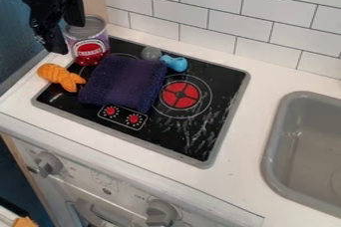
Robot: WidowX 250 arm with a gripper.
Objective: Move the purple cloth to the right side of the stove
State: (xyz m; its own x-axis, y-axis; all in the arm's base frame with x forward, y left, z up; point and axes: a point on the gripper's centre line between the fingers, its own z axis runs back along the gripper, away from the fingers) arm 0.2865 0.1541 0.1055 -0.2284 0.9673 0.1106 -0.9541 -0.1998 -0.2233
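Well, at the far left the orange toy (59, 76) lay across the stove's left edge, just beside the cloth, where a low sideways sweep might have nudged it or rolled it away. Above the far left corner hung the black gripper (68, 38), its fingers (77, 17) released, parted and holding nothing. Its place near the tin can (91, 46) looked like the main hazard, since coming down with too little clearance could have knocked the rim and toppled the can. That can stood upright at the stove's far left, and what it contained, if anything, could not be told. To the near right of it, the purple cloth (124, 81) lay thick and apparently folded on the left half of the stove (193, 139), its near edge close to the printed controls (122, 117). A shallow pinch would likely have caught one layer only, letting the bundle unfold or slip and drag. At the far side, a round grey object (151, 53) and a light blue toy (174, 63) sat close by the cloth, and a trailing corner might have swept them along. Farther right came the red burner mark (180, 95), then the white table (243, 166), and at the right edge the grey sink (283, 141), a container whose visible part showed bare walls and floor.
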